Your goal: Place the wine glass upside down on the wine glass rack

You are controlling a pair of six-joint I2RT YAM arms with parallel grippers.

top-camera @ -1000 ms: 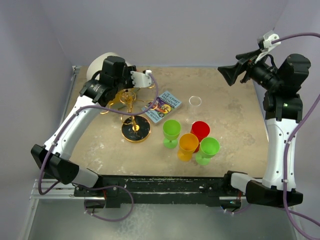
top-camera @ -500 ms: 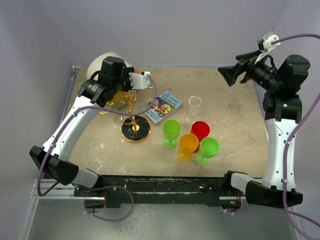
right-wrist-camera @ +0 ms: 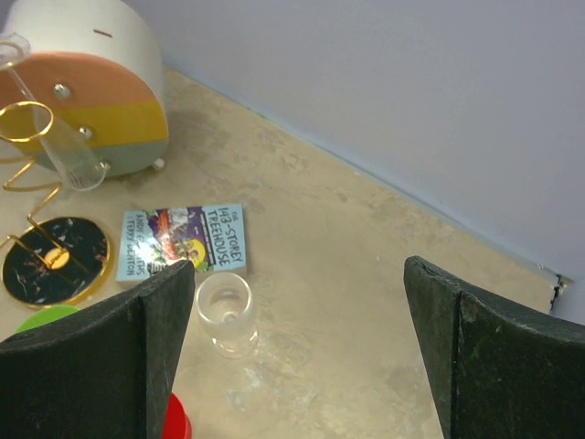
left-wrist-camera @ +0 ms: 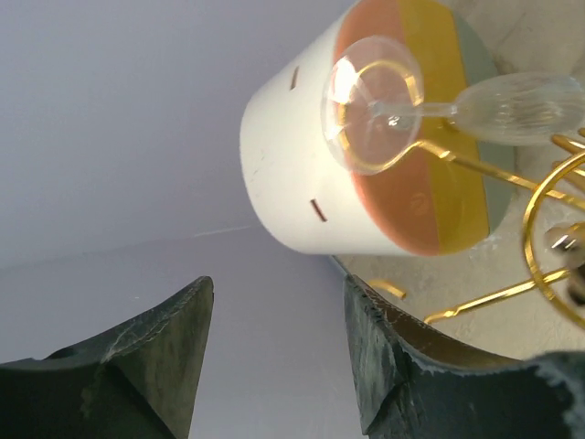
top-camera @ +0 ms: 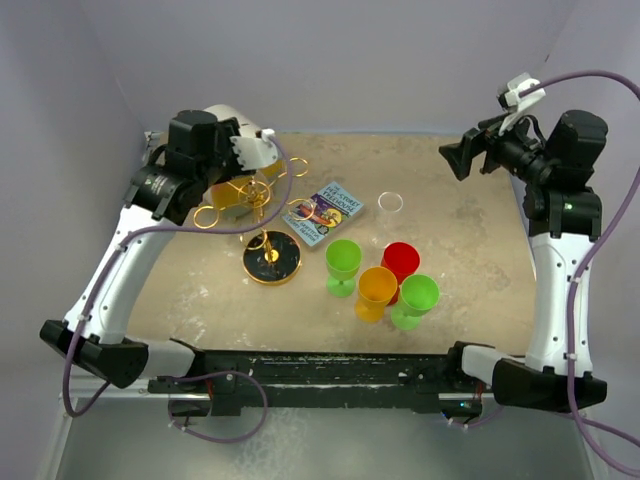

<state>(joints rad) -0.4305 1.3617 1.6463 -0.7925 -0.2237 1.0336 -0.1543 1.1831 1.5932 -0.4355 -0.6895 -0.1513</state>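
The gold wire wine glass rack (top-camera: pixel 272 262) stands on its round black base left of centre. A clear wine glass (left-wrist-camera: pixel 512 105) hangs from one ring arm (left-wrist-camera: pixel 548 183) by its foot, bowl lower and tilted; it also shows in the right wrist view (right-wrist-camera: pixel 64 146). My left gripper (top-camera: pixel 252 150) is open and empty, up and left of the rack, apart from the glass. A second clear wine glass (top-camera: pixel 391 201) stands upright on the table, also in the right wrist view (right-wrist-camera: pixel 226 311). My right gripper (top-camera: pixel 455 155) is open and empty, high above the table's back right.
A big white cylinder (top-camera: pixel 215 120) with orange, yellow and grey bands lies behind the rack. A book (top-camera: pixel 323 212) lies flat beside the rack. Two green cups (top-camera: pixel 343 262) (top-camera: pixel 418 297), an orange cup (top-camera: pixel 377 290) and a red cup (top-camera: pixel 401 262) stand at centre front.
My left gripper has drawn back up and to the left, away from the rack, leaving the glass hanging there. My right gripper has moved slightly down and tilted.
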